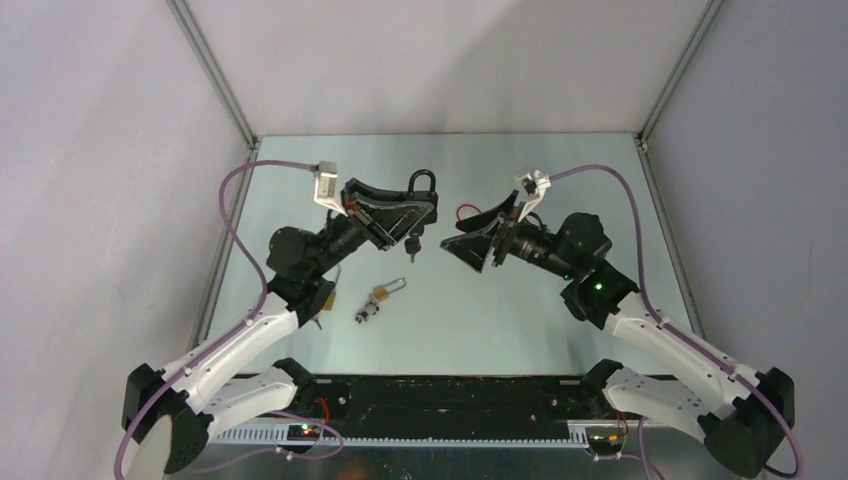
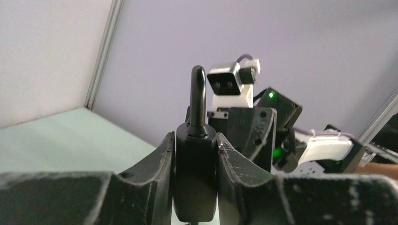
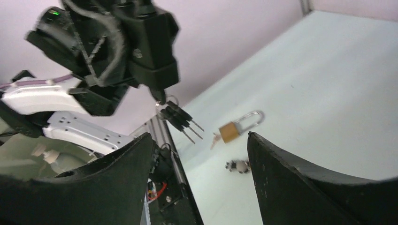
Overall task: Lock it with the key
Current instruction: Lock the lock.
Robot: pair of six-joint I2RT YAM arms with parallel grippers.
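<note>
My left gripper [image 1: 418, 208] is shut on a black padlock [image 1: 422, 189], holding it up in the air with the shackle pointing up. In the left wrist view the padlock [image 2: 196, 164] sits clamped between both fingers. A bunch of black-headed keys [image 1: 412, 243] hangs below the lock; it also shows in the right wrist view [image 3: 177, 116]. My right gripper [image 1: 462, 243] is open and empty, to the right of the lock and facing it, with a gap between them.
A small brass padlock [image 1: 386, 292] with a key and a small keyring charm [image 1: 366, 313] lies on the table below the left gripper. It also shows in the right wrist view [image 3: 234, 128]. Metal frame posts stand at the back corners.
</note>
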